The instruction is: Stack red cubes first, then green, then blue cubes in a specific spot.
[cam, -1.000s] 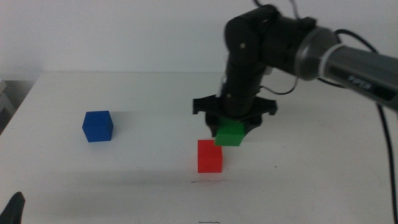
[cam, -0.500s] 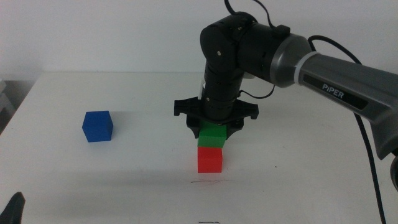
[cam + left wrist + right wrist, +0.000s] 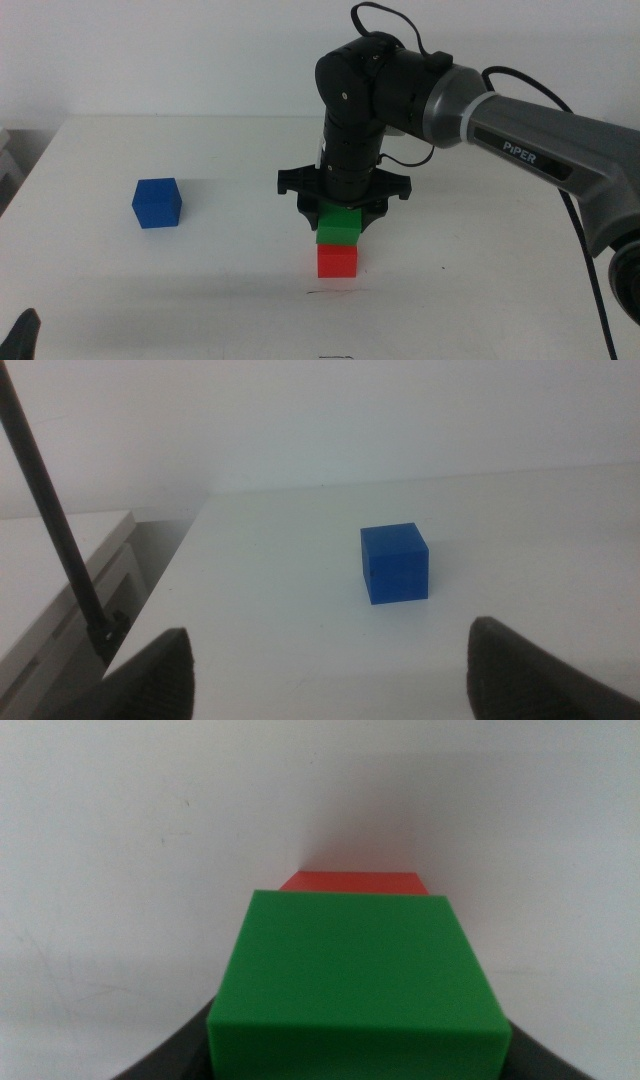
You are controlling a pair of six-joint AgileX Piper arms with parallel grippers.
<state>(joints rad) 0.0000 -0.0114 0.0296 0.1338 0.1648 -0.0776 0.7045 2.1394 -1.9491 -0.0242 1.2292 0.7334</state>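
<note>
Nearest, at seven o'clock, the left gripper (image 3: 22, 335) waits, jaws apart. Mid-table, the right gripper (image 3: 340, 212) is clamped on the green cube (image 3: 338, 225) atop the red cube (image 3: 337, 261); square edges before releasing. The blue cube (image 3: 157, 203) sits at nine o'clock.

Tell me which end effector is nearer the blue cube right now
Left, likely. The left end effector waits at the table's near edge, facing the blue cube. The right end effector holds the green cube over the red cube, farther away.
</note>
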